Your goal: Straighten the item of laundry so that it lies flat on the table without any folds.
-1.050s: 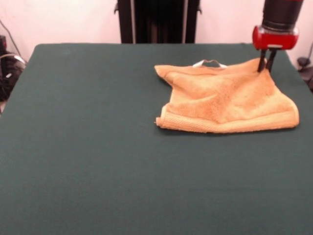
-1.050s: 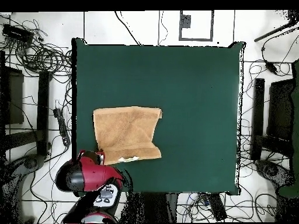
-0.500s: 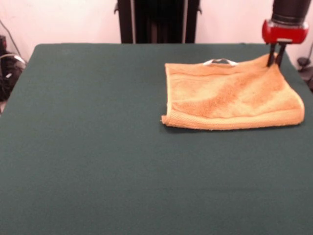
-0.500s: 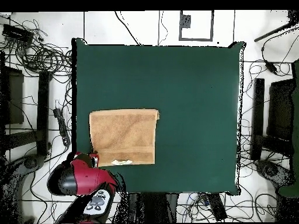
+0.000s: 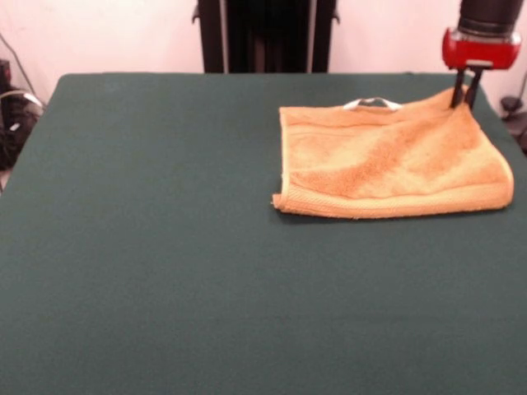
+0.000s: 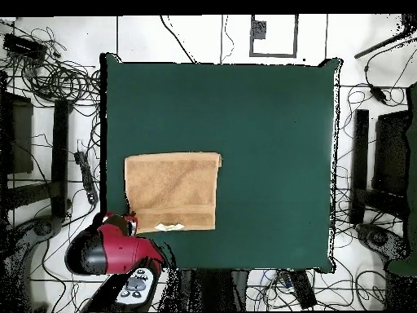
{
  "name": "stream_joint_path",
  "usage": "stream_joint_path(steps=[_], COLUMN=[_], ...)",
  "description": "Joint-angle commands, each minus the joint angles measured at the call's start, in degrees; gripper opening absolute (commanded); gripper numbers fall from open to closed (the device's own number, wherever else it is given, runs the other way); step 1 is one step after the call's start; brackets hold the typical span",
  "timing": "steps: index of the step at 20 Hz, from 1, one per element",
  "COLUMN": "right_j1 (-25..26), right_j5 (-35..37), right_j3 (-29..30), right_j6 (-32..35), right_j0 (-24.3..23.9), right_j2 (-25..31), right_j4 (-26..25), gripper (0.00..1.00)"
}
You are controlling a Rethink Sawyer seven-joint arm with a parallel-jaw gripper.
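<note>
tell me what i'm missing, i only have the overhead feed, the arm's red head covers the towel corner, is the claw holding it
Observer: In the front view the claw has its two dark fingers close together on the far right corner of the towel, and that corner is lifted off the table.
Operator: does the rest lie flat
Observer: Not quite. The front view shows a diagonal ridge running across the cloth from the held corner, which the overhead flattens out.
Operator: what's the white bit at the edge
Observer: From the front it is a small white tag, standing up as a loop at the towel's far edge.
</note>
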Motion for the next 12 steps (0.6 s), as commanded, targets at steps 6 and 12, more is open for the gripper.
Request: stream_joint_path(steps=[6,12], right_j1=[0.2,1.2], right_j5=[-1.7,-4.8], right_j3=[4.2,4.3], right_j6=[18.1,17.9], right_j0=[1.3,-0.9], right_j2=[5.3,7.1], right_j4=[4.0,2.0], gripper=[0.00,0.00])
